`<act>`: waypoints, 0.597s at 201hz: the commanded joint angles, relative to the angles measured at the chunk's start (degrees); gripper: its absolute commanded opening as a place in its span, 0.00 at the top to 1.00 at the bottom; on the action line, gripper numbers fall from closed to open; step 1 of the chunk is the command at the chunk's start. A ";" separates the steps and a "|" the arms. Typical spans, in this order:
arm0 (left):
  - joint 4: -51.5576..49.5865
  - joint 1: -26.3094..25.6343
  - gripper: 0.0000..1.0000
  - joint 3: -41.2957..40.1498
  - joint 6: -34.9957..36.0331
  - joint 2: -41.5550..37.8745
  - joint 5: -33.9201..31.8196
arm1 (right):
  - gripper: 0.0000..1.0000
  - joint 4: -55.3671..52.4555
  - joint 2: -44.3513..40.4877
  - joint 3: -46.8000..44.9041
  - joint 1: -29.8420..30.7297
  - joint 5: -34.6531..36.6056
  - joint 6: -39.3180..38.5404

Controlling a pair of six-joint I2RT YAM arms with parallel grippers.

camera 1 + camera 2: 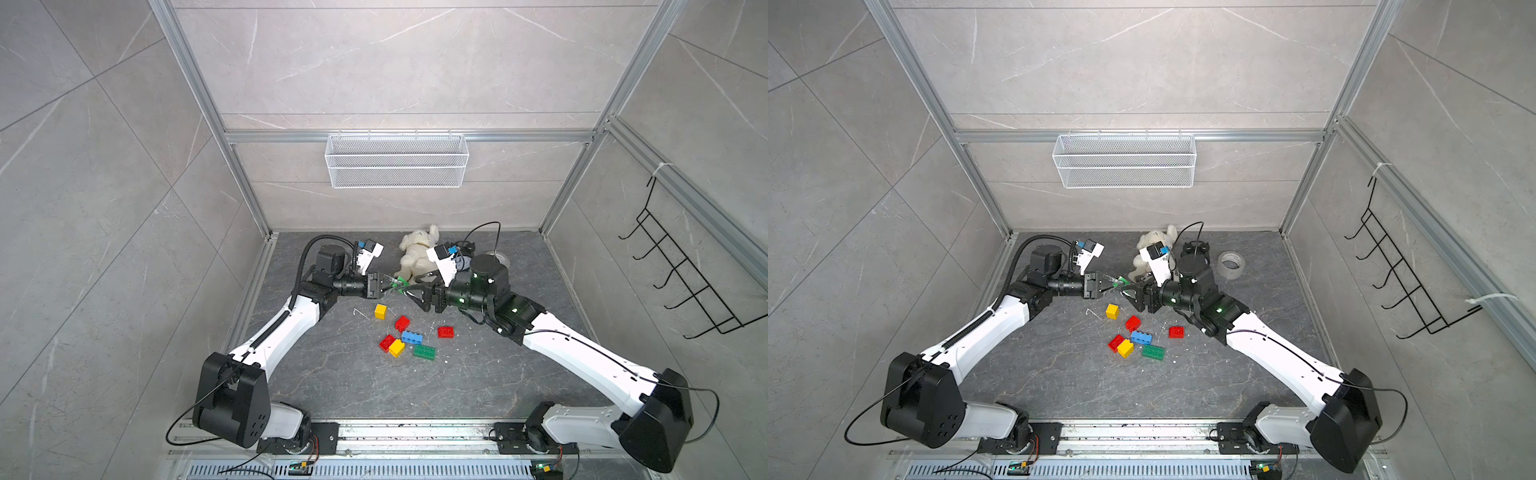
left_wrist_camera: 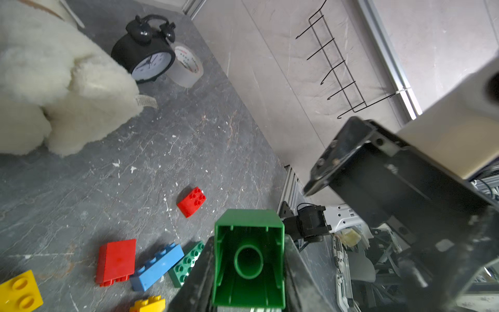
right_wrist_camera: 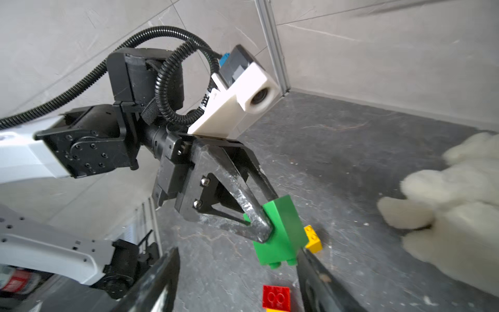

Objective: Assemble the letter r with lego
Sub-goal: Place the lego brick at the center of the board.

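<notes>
in what looked like a hand-over, the left gripper (image 3: 268, 216) pinched the green brick (image 3: 286, 235) aloft over the table (image 1: 332, 382) near the loose bricks (image 1: 411, 337), the right gripper (image 3: 237, 256) partly open with its fingertips right by it; next it needed carrying down and pressing on.

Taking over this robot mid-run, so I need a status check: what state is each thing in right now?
Left gripper: shut on green brick.
Right gripper: open, holding nothing.
Green brick: held above the table.
Other bricks: seven, scattered on the table.
Plush toy: lying down.
Clock: upright.
Basket: empty.
</notes>
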 commanded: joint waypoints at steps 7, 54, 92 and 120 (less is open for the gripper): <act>12.33 -0.34 0.82 -1.15 -5.32 -3.77 1.29 | 0.29 6.50 1.91 -0.13 -0.57 -9.06 6.09; 17.60 -1.00 0.83 -2.55 -8.70 -4.01 3.56 | 0.29 12.63 3.01 -3.05 -3.25 -11.14 10.43; 16.95 -1.13 0.83 -2.95 -8.41 -4.62 3.04 | 0.29 13.48 2.37 -4.28 -6.05 -10.85 11.28; 17.32 -2.15 0.83 -2.04 -8.44 -4.23 3.00 | 0.30 11.58 3.91 -3.98 -6.24 -10.18 10.29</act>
